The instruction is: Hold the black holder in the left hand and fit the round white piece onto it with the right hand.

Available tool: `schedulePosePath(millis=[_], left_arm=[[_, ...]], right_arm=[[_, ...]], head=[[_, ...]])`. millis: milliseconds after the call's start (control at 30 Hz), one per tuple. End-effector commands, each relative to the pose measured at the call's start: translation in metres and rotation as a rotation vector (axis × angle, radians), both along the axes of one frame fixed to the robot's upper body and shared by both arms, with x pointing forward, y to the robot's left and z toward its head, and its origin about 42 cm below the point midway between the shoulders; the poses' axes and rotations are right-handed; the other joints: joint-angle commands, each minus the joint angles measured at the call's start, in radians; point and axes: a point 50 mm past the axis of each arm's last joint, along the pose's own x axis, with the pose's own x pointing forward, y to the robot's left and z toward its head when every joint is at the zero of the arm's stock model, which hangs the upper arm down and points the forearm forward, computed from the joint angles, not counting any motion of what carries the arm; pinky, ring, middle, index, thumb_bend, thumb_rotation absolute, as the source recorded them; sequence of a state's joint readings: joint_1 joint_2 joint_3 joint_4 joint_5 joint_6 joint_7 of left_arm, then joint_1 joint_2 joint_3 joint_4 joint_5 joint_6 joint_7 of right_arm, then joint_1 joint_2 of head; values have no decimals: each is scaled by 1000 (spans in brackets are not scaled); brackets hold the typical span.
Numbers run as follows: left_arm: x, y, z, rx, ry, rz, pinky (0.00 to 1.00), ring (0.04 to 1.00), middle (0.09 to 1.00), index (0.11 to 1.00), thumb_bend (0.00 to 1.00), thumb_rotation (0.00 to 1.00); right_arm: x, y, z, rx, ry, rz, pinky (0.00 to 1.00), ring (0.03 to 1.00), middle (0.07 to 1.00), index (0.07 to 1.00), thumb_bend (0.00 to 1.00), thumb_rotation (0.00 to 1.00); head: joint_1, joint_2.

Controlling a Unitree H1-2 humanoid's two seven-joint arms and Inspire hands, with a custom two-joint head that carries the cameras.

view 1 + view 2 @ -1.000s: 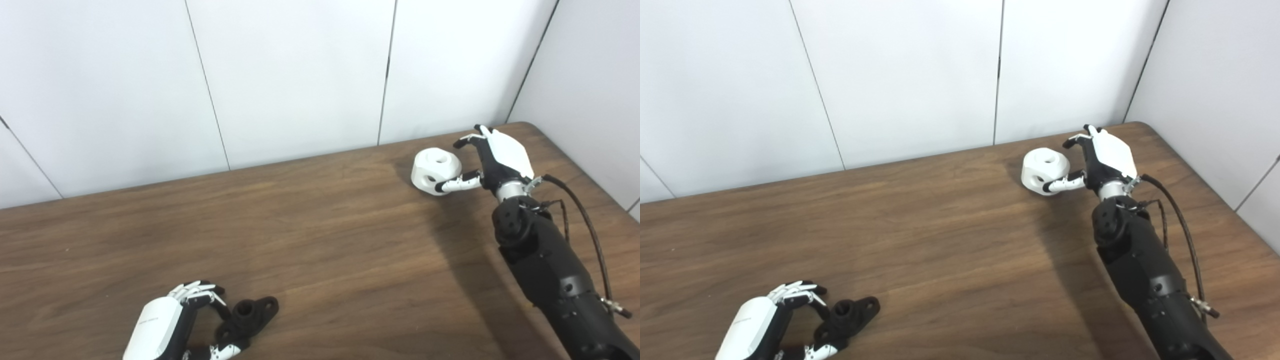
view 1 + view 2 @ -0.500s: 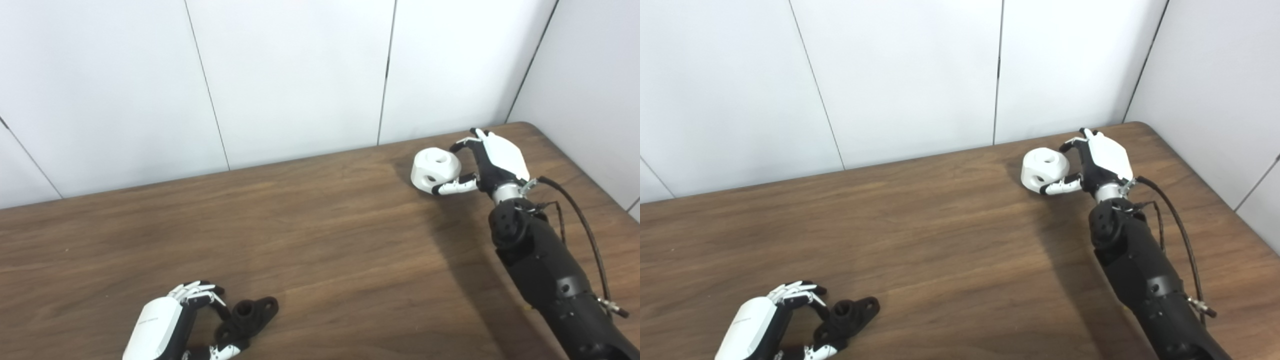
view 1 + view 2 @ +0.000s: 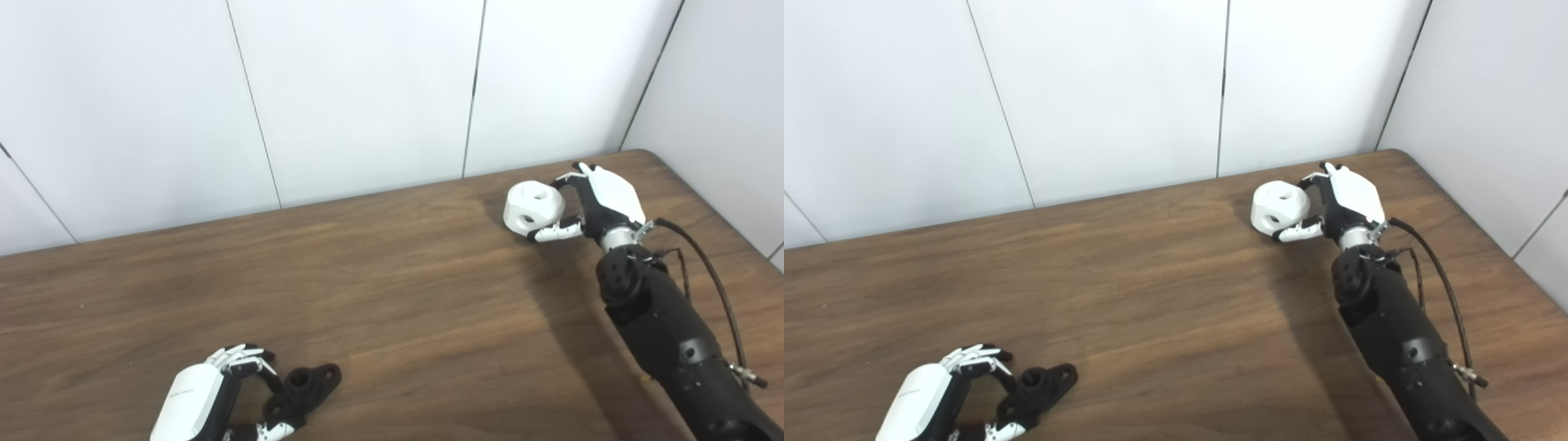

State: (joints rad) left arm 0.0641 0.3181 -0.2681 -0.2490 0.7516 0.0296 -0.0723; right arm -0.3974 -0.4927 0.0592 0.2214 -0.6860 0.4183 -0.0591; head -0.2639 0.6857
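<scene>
The black holder [image 3: 303, 386] lies flat on the wooden table [image 3: 398, 294] near the front left edge. My left hand [image 3: 196, 398] rests just left of it, half closed, with fingers curled beside the holder and the thumb close to its near end. The round white piece [image 3: 533, 205], with holes in its top and side, sits at the far right of the table. My right hand [image 3: 603, 196] is open and cupped around its right side, fingers over the far edge and thumb along the near edge. I cannot see whether they press on it.
White wall panels [image 3: 367, 92] stand right behind the table's far edge. The table's rounded right corner [image 3: 649, 153] lies just beyond my right hand. A black cable [image 3: 710, 269] loops off the right forearm.
My right hand has slid left and closed in around the white piece, thumb and fingers now nearer to it. The piece, the left hand and the holder have not moved.
</scene>
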Motion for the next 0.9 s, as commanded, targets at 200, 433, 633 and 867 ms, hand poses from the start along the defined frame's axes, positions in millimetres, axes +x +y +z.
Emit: schedulePosePath(millis=[200,433,633,867], left_arm=[[-5,7,-6,61,52,-10,882,832,751,484,521,45],[-5,8,-8,76,65,-9,888,833,755,484,521,45],[-5,8,-8,85,63,-14,880,828,751,484,521,45],[-4,8,-9,106,68,-15,882,830,751,484,522,45]], right_arm=[[12,0,30,-23,-120,27,1000,1000,946,680,877,279],[13,4,26,-19,-162,42,1000,991,925,644,843,238],[14,7,24,-14,-171,43,1000,986,924,644,832,244],[15,6,19,-2,-170,40,1000,976,920,643,844,246]], head=[[6,1],[12,-2],[15,-3],[18,-6]])
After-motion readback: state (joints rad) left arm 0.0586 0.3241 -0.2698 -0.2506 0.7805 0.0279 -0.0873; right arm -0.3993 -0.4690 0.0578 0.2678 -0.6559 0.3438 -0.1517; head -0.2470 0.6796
